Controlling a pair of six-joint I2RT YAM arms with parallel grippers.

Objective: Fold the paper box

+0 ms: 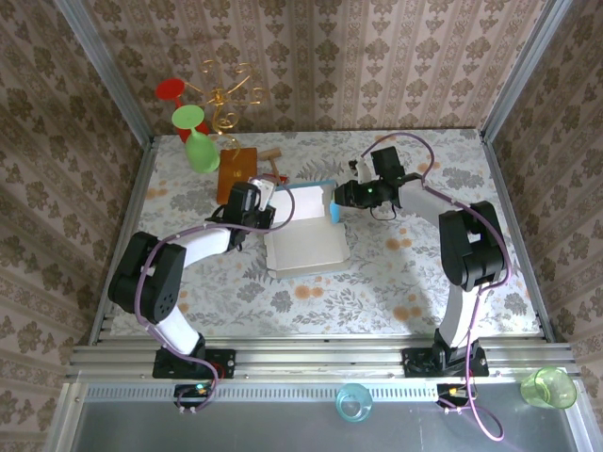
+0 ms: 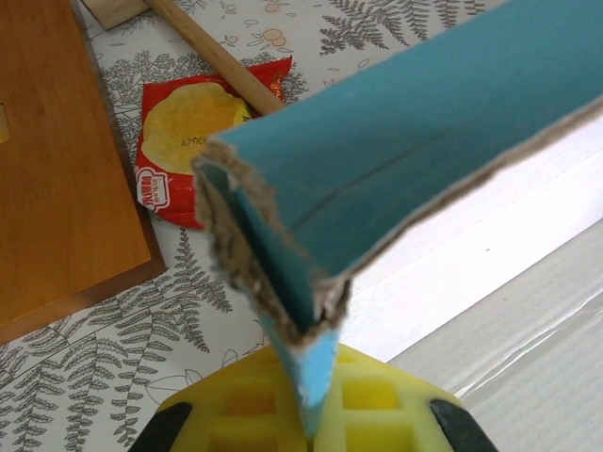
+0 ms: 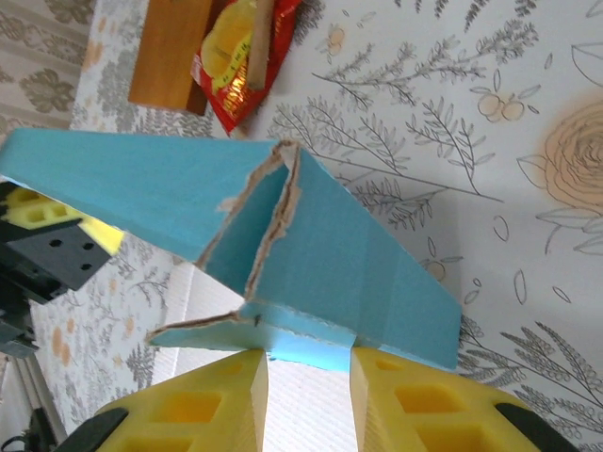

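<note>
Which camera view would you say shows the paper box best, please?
The top external view: the whole paper box lies open there, white inside up. Both wrist views give close-ups of a folded blue corner.

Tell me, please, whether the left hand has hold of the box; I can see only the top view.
Observer: Yes. The left hand is shut on a blue flap of the box, with the flap pinched between its yellow fingers.
Operator: Thank you. Could you check the right hand too?
Observer: The right hand has its fingers apart, and a small blue tab of the box lies across the gap between them.
</note>
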